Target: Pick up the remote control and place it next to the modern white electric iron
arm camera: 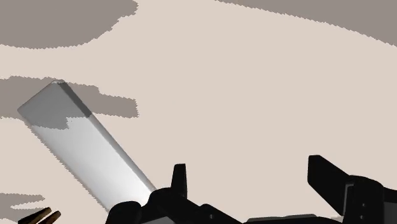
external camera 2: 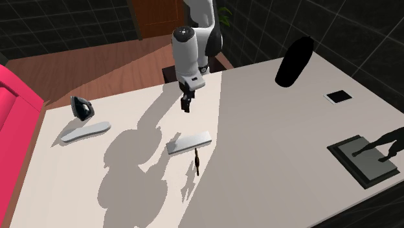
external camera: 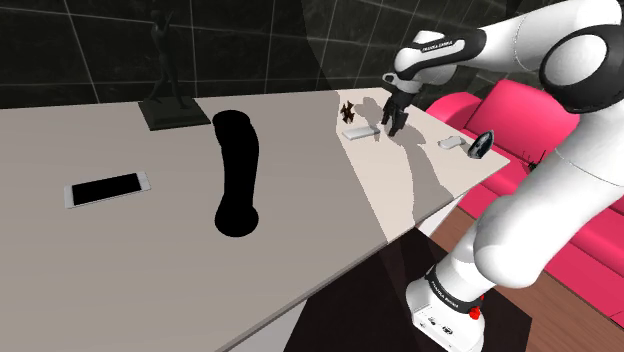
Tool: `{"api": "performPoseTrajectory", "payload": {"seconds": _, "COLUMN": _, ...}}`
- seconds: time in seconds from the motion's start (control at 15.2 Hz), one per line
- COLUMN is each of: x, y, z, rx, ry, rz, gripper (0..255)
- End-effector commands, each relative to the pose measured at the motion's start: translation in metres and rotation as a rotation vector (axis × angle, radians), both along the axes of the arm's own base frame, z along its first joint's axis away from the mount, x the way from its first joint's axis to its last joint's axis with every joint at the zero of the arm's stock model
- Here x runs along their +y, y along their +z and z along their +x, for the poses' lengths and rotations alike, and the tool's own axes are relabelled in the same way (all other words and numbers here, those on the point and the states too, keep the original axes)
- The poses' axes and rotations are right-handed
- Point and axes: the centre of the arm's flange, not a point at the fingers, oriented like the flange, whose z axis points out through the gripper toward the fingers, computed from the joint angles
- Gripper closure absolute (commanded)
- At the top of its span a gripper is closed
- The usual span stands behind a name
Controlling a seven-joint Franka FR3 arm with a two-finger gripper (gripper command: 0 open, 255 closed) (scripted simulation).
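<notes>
The remote control point(external camera: 360, 130) point(external camera 2: 189, 142) point(arm camera: 86, 149) is a flat grey-white slab lying on the pale table point(external camera: 180, 250). My black gripper point(external camera: 393, 120) point(external camera 2: 186, 103) point(arm camera: 254, 184) hangs open a little above the table, beside the remote on the stand's side, with nothing between its fingers. A long white flat object point(external camera: 452, 142) point(external camera 2: 84, 131) lies near the table end by the sofa. A dark rounded object point(external camera: 481, 145) point(external camera 2: 81, 107), which I take for the iron, stands just beside it.
A small dark-brown trinket point(external camera: 347, 110) point(external camera 2: 196, 159) stands close to the remote. Farther along the table are a tall black vase shape point(external camera: 236, 170) point(external camera 2: 294, 61), a phone point(external camera: 107, 189) point(external camera 2: 338, 96) and a dark figurine on a tray-like base point(external camera: 170, 105) point(external camera 2: 362, 159). A pink sofa point(external camera: 500, 110) borders the table end.
</notes>
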Motion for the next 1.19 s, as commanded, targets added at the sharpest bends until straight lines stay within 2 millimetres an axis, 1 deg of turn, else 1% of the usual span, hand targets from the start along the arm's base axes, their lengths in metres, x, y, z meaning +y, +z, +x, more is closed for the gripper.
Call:
{"api": "performPoseTrajectory", "payload": {"seconds": 0.0, "x": -0.014, "y": -0.012, "z": 0.024, "rx": 0.002, "ry": 0.072, "rz": 0.001, "gripper": 0}}
{"api": "performPoseTrajectory", "payload": {"seconds": 0.33, "x": -0.043, "y": -0.038, "z": 0.078, "rx": 0.007, "ry": 0.233, "rz": 0.005, "gripper": 0}}
{"api": "performPoseTrajectory", "payload": {"seconds": 0.66, "x": -0.062, "y": -0.063, "z": 0.135, "rx": 0.012, "ry": 0.39, "rz": 0.009, "gripper": 0}}
{"api": "performPoseTrajectory", "payload": {"seconds": 1.12, "x": -0.062, "y": -0.1, "z": 0.134, "rx": 0.012, "ry": 0.39, "rz": 0.009, "gripper": 0}}
